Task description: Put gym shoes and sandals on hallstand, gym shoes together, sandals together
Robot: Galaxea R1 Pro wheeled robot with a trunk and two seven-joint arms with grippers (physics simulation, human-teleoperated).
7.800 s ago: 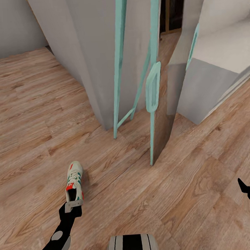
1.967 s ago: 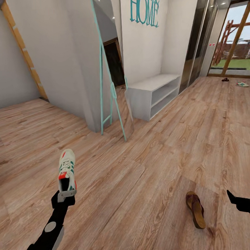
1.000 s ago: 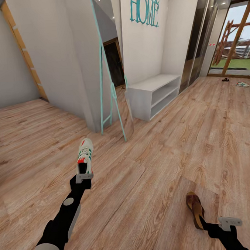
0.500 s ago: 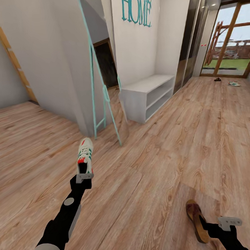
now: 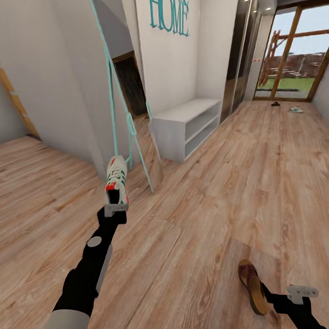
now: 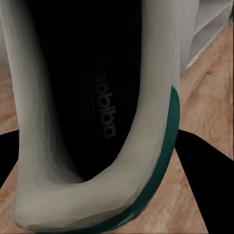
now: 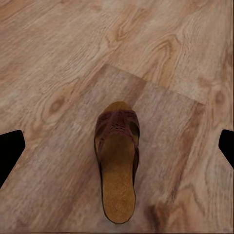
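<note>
Raised: left fingers (image 5: 115,208) pinching cream sneaker (image 5: 116,181) heel | right fingers (image 7: 11,150) spread above brown cork-soled sandal (image 7: 117,165)

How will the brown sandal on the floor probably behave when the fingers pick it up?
The sandal looks flat and cork-soled, so probably light. Its open back offers little to grip, so it may slip or tilt. The strap over its toe probably bends when pinched.

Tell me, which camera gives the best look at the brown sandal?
The right wrist view: the sandal lies whole on the floor, seen from above, strap and tan footbed plain, between the open right gripper's fingertips. The head view shows it small and slanted near the bottom edge. The left wrist view looks into the sneaker.
</note>
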